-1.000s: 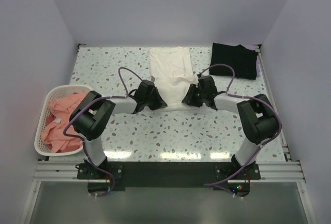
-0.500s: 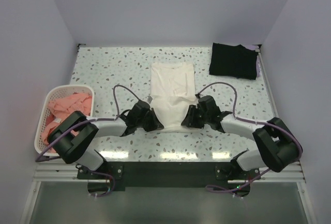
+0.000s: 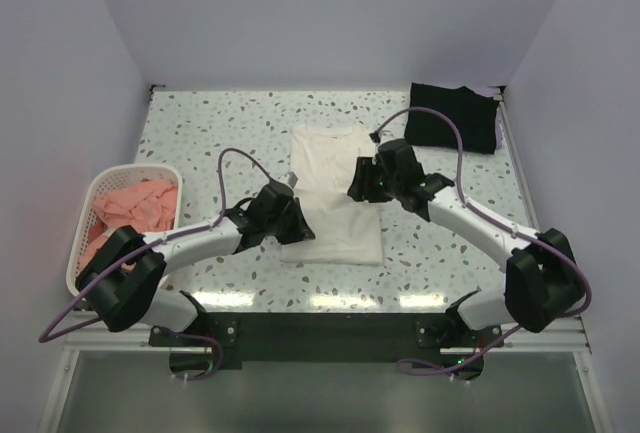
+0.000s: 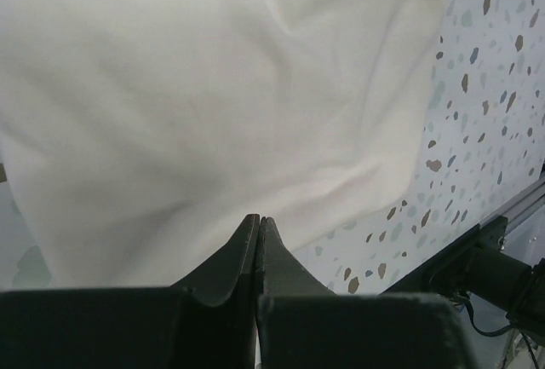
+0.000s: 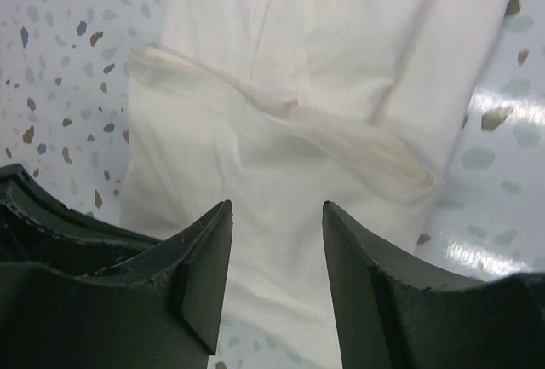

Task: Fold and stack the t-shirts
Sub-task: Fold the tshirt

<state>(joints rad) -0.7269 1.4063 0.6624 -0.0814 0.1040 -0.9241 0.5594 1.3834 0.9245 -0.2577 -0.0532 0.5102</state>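
Note:
The white t-shirt (image 3: 335, 168) lies flat lengthwise in the middle of the table, with no print showing. My left gripper (image 3: 297, 228) is at its near left edge. In the left wrist view the jaws (image 4: 258, 218) are shut, tips meeting on the white cloth (image 4: 213, 88), and a crease runs to them. My right gripper (image 3: 362, 185) hovers over the shirt's right side. In the right wrist view it (image 5: 277, 207) is open and empty above the cloth (image 5: 281, 130). The folded black t-shirt (image 3: 455, 118) lies at the far right. Salmon-pink t-shirts (image 3: 125, 218) fill the basket.
The white lattice basket (image 3: 72, 263) stands at the table's left edge. The speckled tabletop (image 3: 200, 133) is walled at the back and both sides. A metal rail (image 3: 320, 328) runs along the near edge, by the arm bases.
Both grippers dragged the shirt's near end toward the front. The right gripper has since let go, opened and moved back over the shirt. The left stays shut at the near left edge.

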